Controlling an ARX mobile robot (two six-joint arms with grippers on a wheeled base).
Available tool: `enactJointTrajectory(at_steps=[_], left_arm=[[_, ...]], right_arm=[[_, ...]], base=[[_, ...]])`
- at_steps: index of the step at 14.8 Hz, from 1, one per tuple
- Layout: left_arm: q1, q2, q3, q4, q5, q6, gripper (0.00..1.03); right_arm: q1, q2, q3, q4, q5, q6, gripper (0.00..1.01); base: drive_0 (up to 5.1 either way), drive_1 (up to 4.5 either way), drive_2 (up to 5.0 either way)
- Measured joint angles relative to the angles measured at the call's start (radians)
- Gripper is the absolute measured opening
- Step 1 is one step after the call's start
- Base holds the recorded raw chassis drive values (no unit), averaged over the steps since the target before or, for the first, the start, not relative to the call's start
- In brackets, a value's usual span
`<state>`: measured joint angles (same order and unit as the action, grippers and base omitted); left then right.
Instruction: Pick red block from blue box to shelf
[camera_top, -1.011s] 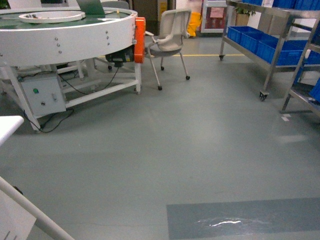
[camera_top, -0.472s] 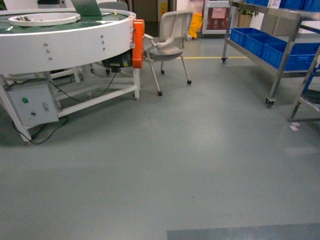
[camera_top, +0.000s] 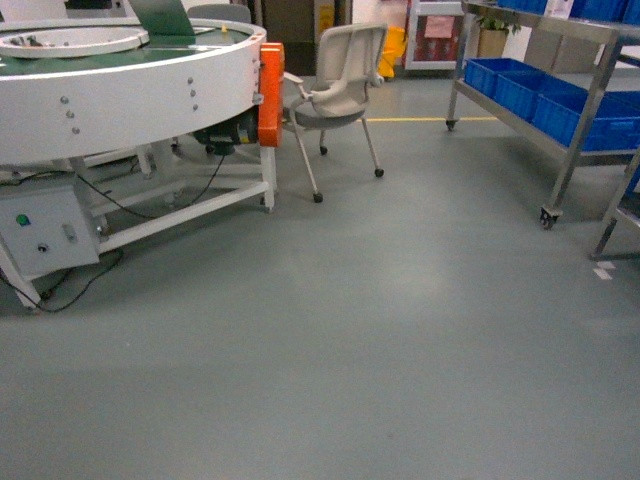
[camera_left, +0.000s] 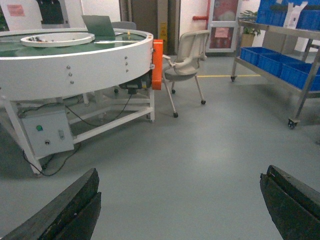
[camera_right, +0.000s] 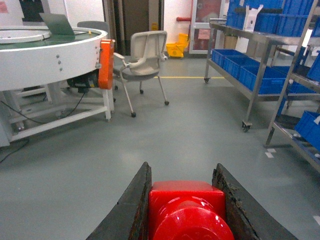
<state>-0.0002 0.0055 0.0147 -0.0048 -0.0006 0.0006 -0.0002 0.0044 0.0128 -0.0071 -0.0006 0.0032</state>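
The red block (camera_right: 187, 210) is sitting pinched between the two dark fingers of the right gripper (camera_right: 186, 212), filling the gap between them, its rounded stud facing the wrist camera. The left gripper (camera_left: 182, 210) is hanging spread wide with nothing between its fingers (camera_left: 65, 212). The blue box is not showing in any view.

The step in hand looks like the carry across the floor (camera_top: 380, 330) to the shelf (camera_right: 260, 65), which is standing ahead of the right gripper and off to its right, well apart from it, its steel tiers loaded with blue crates (camera_right: 245, 70). Doing this well is mostly a matter of keeping the pinch firm while the base is rolling, since a glossy brick could be slipping under any jolt. The base should be swinging toward the right, keeping the chair (camera_right: 142, 57) and the round white conveyor bench (camera_right: 50, 55), both ahead and to the left of the gripper, well clear. On approach, a bare stretch of a tier between or beside the crates, rather than a crate, seems the sound place to aim; none is clearly visible yet. The caster (camera_right: 245, 125) and posts need room.
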Motion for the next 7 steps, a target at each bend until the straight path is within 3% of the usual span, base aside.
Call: enactJointTrajectory(at_steps=[7], left_arm=[[0.0,0.0,0.0,0.002,0.0,0.0,0.98]], right_arm=[[0.0,0.0,0.0,0.003,0.0,0.0,0.28]], base=[[0.0,4.05,-4.1]])
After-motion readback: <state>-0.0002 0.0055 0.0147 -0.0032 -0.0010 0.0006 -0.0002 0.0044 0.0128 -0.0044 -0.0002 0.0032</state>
